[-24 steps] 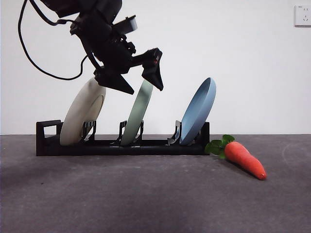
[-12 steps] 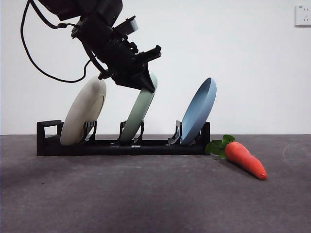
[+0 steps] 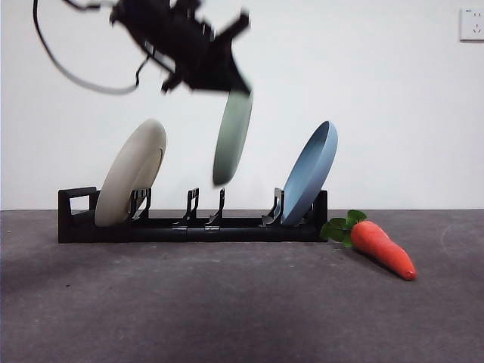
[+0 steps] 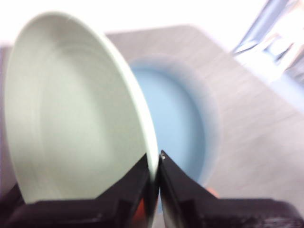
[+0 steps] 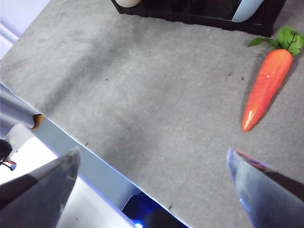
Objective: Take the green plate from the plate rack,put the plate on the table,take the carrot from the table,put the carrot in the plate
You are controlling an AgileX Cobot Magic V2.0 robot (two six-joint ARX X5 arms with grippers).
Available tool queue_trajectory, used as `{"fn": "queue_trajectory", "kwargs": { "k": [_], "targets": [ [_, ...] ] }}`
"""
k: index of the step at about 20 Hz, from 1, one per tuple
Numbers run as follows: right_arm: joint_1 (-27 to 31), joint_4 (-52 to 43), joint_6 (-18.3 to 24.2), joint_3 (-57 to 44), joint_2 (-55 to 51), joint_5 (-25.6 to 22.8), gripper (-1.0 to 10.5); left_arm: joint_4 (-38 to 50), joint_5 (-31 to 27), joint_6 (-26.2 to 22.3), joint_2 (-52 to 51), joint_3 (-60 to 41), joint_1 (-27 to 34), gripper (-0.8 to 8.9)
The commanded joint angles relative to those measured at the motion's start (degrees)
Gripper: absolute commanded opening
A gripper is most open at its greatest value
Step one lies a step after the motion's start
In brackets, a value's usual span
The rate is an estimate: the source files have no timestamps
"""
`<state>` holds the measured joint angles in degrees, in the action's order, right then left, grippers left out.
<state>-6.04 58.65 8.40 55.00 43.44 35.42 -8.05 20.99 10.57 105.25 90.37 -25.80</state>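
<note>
Clamped together on the upper rim of the green plate: the two black jaws of the left gripper, one on each face, as seen in the left wrist view. Hanging edge-on below that grip in the front view, the green plate, almost upright, its lowest edge clear above the prongs of the plate rack and over the empty middle slot. Held from the top only, so probably free to swing. Left gripper high in the front view, dark and blurred.

Standing in the rack on either side: a cream-white plate and a blue plate, both leaning, both apart from the lifted one.

Next step, by judgement: to bring the plate over bare table in front of the rack and to turn it from upright to flat. Blue plate close by, so some risk of a knock.

Lying on the table just beside the rack's blue-plate end: the carrot, leaves toward the rack, tip pointing away. Right gripper wide open, holding nothing, above the table edge, with the carrot ahead of its fingers; likely the nearer arm for the carrot.
</note>
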Motion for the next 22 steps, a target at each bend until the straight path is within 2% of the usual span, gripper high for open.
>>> {"fn": "queue_trajectory", "kwargs": {
  "k": [1,3,5,8,11,15,19,22],
  "targets": [
    [-0.09,-0.35,0.26,0.15,0.04,0.04,5.4,-2.54,0.61,-0.26,-1.92,2.93,-1.03,-0.08],
    [-0.09,-0.42,0.26,0.15,0.07,0.04,5.4,-6.6,0.42,-2.38,-4.37,5.07,-1.73,-0.08],
    [-0.09,-0.46,0.26,0.15,0.07,0.04,5.4,-11.45,-1.55,-6.64,-8.57,5.38,-2.78,-0.06],
    [-0.09,-0.79,0.24,0.15,0.07,0.04,5.4,-22.53,-11.72,-16.37,-15.78,5.38,-6.12,-0.06],
    [-0.07,-1.6,0.22,0.15,0.07,0.04,5.4,-34.73,-18.58,-22.75,-21.88,5.38,-11.26,-0.06],
    [-0.07,-1.92,0.22,0.15,0.07,0.04,5.4,-50.82,-28.83,-24.24,-23.45,4.98,-18.78,-0.05],
    [-0.07,-1.92,0.22,0.15,0.07,0.07,5.4,-48.83,-37.48,-24.04,-23.34,-2.21,-27.41,-0.06],
    [-0.07,-2.05,0.22,0.15,0.07,0.07,5.4,-41.9,-40.72,-23.74,-23.26,-13.33,-32.04,-0.06]
  ]
}}
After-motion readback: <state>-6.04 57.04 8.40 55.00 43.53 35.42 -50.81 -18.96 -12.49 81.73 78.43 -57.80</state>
